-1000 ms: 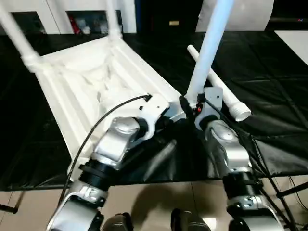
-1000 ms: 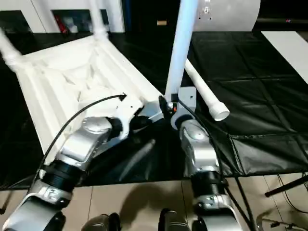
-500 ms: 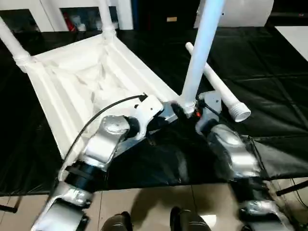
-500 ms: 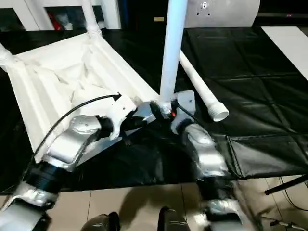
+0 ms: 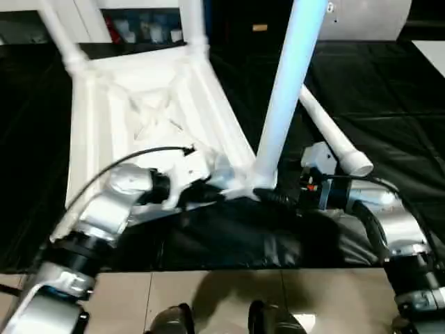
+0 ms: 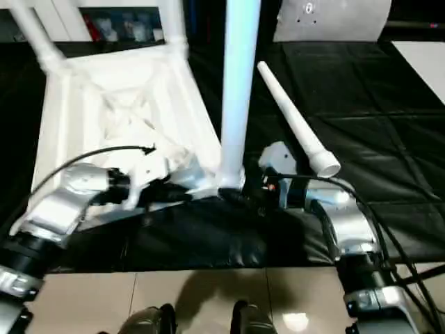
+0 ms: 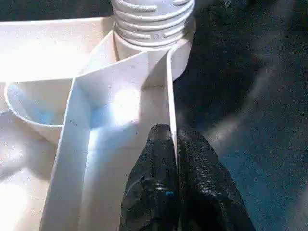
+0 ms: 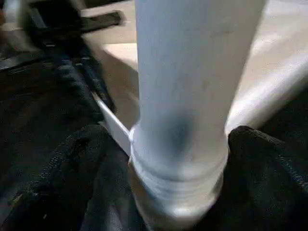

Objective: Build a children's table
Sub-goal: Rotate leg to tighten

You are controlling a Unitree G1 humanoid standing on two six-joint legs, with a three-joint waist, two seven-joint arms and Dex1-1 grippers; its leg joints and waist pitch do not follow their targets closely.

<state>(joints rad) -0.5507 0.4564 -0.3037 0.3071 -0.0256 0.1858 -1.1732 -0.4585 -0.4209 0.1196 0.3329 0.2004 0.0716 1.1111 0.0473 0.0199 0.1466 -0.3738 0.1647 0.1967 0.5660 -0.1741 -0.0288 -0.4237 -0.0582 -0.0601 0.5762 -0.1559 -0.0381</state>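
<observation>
The children's table lies upside down on the black workbench, its ribbed top (image 5: 90,139) facing up. Two legs (image 5: 62,42) (image 5: 195,24) rise from the far corners. A third leg (image 5: 285,90) stands upright in the near right corner socket (image 7: 154,19). Another leg (image 5: 334,136) lies loose on the sheet to the right. My left gripper (image 7: 174,144) is shut on the top's thin rim wall just beside that socket. My right gripper (image 8: 173,139) reaches in from the right, open, with one finger (image 8: 72,183) on each side of the upright leg's base.
The workbench's front edge (image 5: 208,261) runs just below my forearms, with beige floor under it. A black cable (image 5: 132,156) arcs over my left wrist. White cabinets (image 5: 83,17) stand behind the bench and a white panel (image 5: 368,14) at the back right.
My right gripper has opened around the upright leg's base and its forearm has swung out to the right. The left gripper keeps its grip on the rim. The camera has shifted.
</observation>
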